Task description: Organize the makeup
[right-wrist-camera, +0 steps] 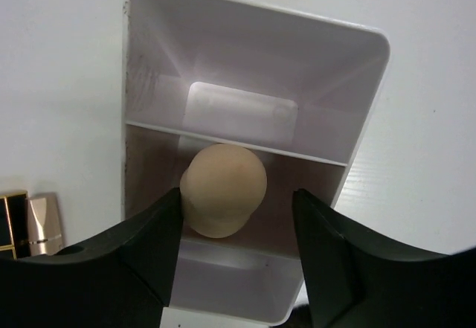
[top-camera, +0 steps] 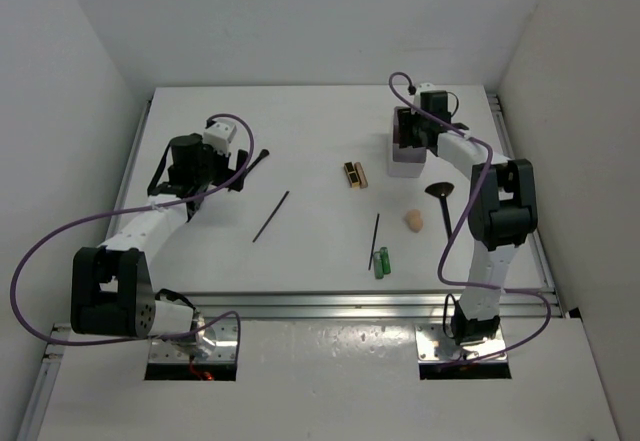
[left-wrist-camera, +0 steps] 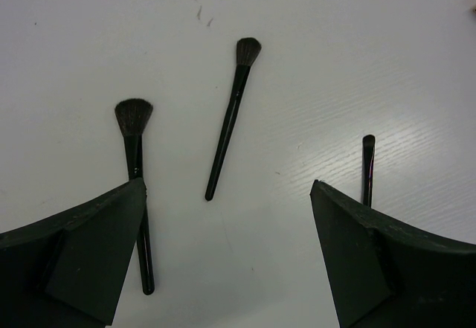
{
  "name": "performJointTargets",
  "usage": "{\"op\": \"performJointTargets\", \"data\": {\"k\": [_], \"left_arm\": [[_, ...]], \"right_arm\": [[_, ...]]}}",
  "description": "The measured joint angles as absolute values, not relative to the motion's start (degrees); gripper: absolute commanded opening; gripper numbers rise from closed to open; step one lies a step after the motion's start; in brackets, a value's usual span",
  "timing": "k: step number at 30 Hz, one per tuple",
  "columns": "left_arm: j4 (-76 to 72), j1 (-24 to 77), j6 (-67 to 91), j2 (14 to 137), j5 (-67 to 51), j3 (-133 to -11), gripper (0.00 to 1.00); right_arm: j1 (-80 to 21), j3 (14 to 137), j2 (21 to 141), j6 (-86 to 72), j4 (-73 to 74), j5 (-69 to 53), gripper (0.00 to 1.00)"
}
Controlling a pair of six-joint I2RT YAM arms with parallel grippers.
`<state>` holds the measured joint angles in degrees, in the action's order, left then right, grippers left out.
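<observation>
My right gripper [right-wrist-camera: 238, 194] hangs open over the white compartmented box [right-wrist-camera: 253, 53]. A beige sponge [right-wrist-camera: 223, 189] sits between its fingers above the middle compartment, touching the left finger, with a gap to the right one. A black-and-gold case [top-camera: 354, 174] lies left of the box [top-camera: 408, 166]. My left gripper [left-wrist-camera: 228, 185] is open above bare table, with two black brushes [left-wrist-camera: 137, 187] [left-wrist-camera: 230, 120] and a thin stick [left-wrist-camera: 367, 166] below it. At the near right of the table lie another thin stick [top-camera: 376, 240], green tubes [top-camera: 381, 262], a second beige sponge [top-camera: 413, 220] and a flared brush [top-camera: 441, 201].
A thin black stick [top-camera: 271, 216] lies left of centre. Purple cables loop from both arms. White walls close in the table on three sides, and an aluminium rail [top-camera: 350, 306] runs along the near edge.
</observation>
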<state>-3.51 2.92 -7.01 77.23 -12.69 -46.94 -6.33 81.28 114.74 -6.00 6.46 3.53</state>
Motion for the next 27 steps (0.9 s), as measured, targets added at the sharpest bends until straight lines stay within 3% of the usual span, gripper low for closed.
{"op": "performJointTargets", "data": {"k": [6,9,15,21,27], "left_arm": [[-3.5,2.9,-7.0,77.2,-12.9,-46.9,0.99],[-3.5,2.9,-7.0,77.2,-13.3,-46.9,0.99],[-3.9,2.9,-7.0,77.2,-13.9,-46.4,0.99],[-4.0,2.9,-7.0,76.2,-14.0,-45.9,0.99],[-4.8,2.9,-7.0,75.5,-13.9,-43.5,0.99]], "right_arm": [[-6.9,81.1,114.1,-5.5,6.8,3.9,0.65],[-7.0,80.9,112.8,-5.3,8.1,3.9,0.6],[-7.3,80.8,110.7,-5.5,10.9,3.2,0.6],[-7.8,82.0,106.5,-6.4,23.1,1.8,0.72],[-8.8,79.8,97.0,-7.5,39.3,1.0,0.71]]}}
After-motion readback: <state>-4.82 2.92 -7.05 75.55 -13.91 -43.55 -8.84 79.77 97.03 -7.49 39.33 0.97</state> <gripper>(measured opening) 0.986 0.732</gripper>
